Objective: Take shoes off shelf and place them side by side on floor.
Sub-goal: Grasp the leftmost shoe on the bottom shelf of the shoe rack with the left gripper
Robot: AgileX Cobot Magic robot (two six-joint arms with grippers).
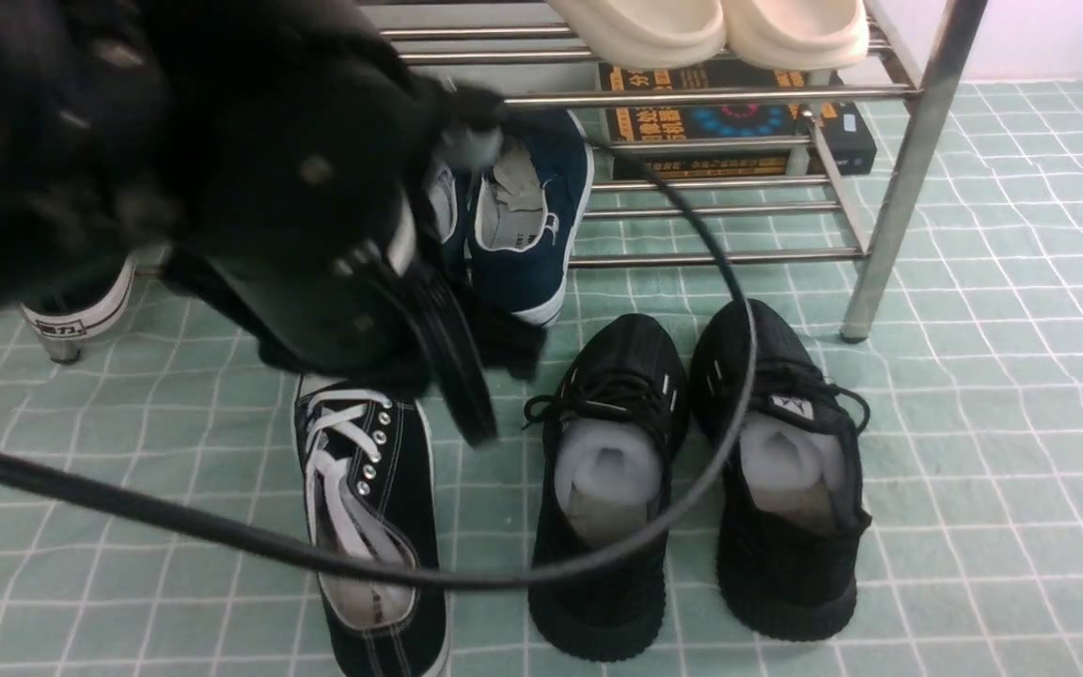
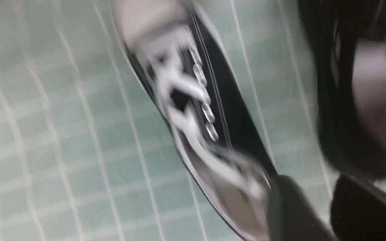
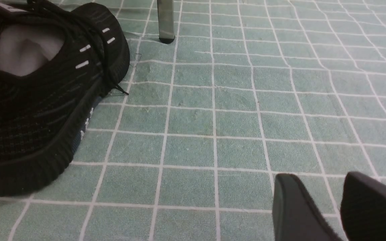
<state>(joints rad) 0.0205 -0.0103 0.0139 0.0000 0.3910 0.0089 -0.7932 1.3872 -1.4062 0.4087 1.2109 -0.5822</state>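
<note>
Left of the canvas sneaker (image 1: 368,527) I have open floor (image 1: 109,583) to come down on. Between that sneaker and the nearer knit sneaker (image 1: 607,489) there is only a narrow strip. The second knit sneaker (image 1: 786,480) sits just beside the first, and right of it the floor runs free past the shelf (image 1: 894,216) leg. A black cable (image 1: 494,576) hangs across all three shoes. My left arm (image 1: 222,160) fills the shelf's left front, and navy slip-ons (image 1: 527,216) crowd its lower tier.
</note>
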